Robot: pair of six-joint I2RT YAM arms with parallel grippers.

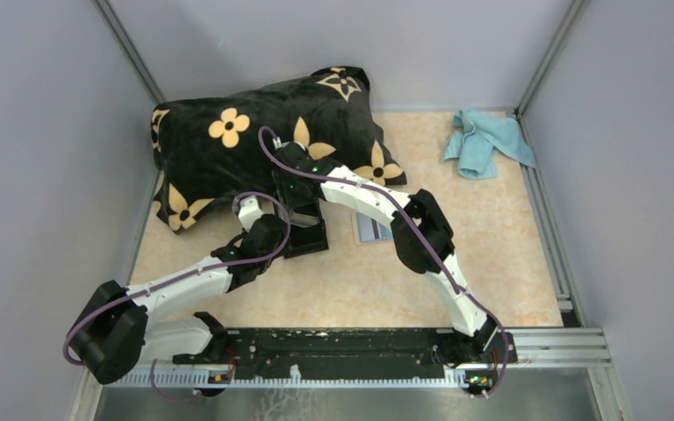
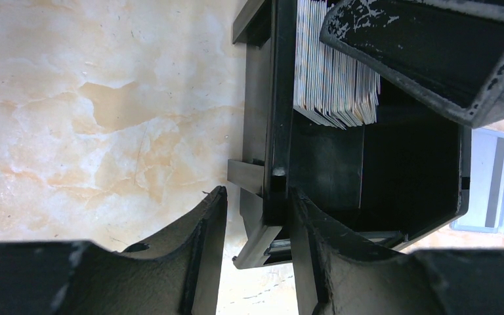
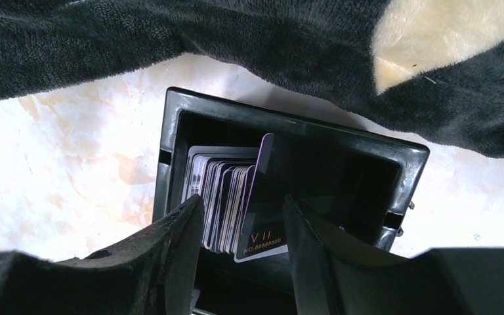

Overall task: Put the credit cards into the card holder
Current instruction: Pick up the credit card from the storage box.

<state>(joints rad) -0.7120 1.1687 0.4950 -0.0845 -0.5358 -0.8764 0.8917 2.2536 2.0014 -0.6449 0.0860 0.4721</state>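
Pillow [image 3: 236, 33] close behind card holder [image 3: 302, 130]

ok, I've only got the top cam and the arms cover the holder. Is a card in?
Observer: Yes. In the right wrist view a dark card stands tilted in the card holder, beside a stack of cards.
Operator: Right side gripping it?
Observer: No. The right gripper has its jaws open on either side of it.
Operator: Left?
Observer: The left gripper has its jaws open around the holder's side wall.
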